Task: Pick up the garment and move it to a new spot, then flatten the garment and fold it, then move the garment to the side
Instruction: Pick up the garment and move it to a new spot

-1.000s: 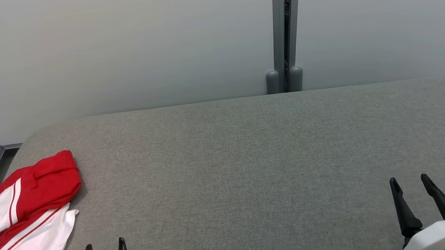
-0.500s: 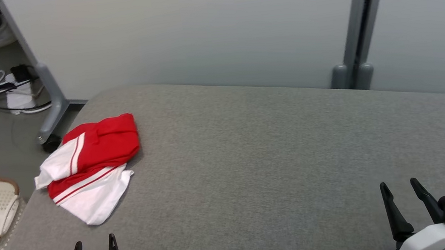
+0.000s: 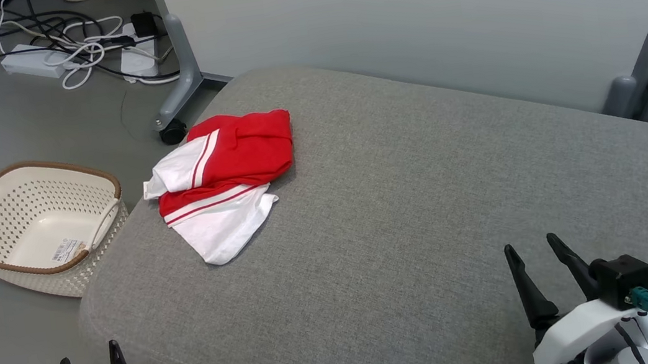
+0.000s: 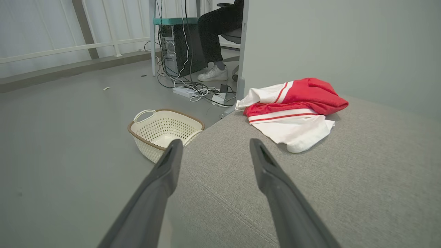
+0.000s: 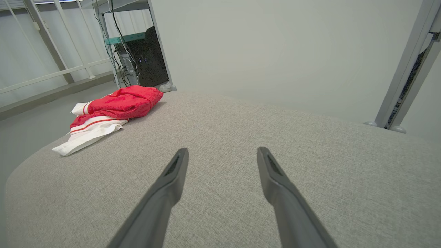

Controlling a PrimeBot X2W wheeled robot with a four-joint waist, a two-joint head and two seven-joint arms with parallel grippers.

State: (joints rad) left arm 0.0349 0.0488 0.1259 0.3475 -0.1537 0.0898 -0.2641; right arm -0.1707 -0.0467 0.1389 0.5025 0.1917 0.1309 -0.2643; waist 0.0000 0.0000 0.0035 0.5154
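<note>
Near the far left corner of the grey pad (image 3: 403, 209), your garment (image 3: 222, 170) lies crumpled, red and white, reaching the pad's left edge. On the floor beside that corner you have a cream basket (image 3: 36, 279). Your left gripper (image 3: 88, 353) hangs by the pad's near left corner, jaws apart, holding nothing. Your right gripper (image 3: 528, 243) hovers over the pad, well apart from the garment, jaws likewise spread and empty.
</note>
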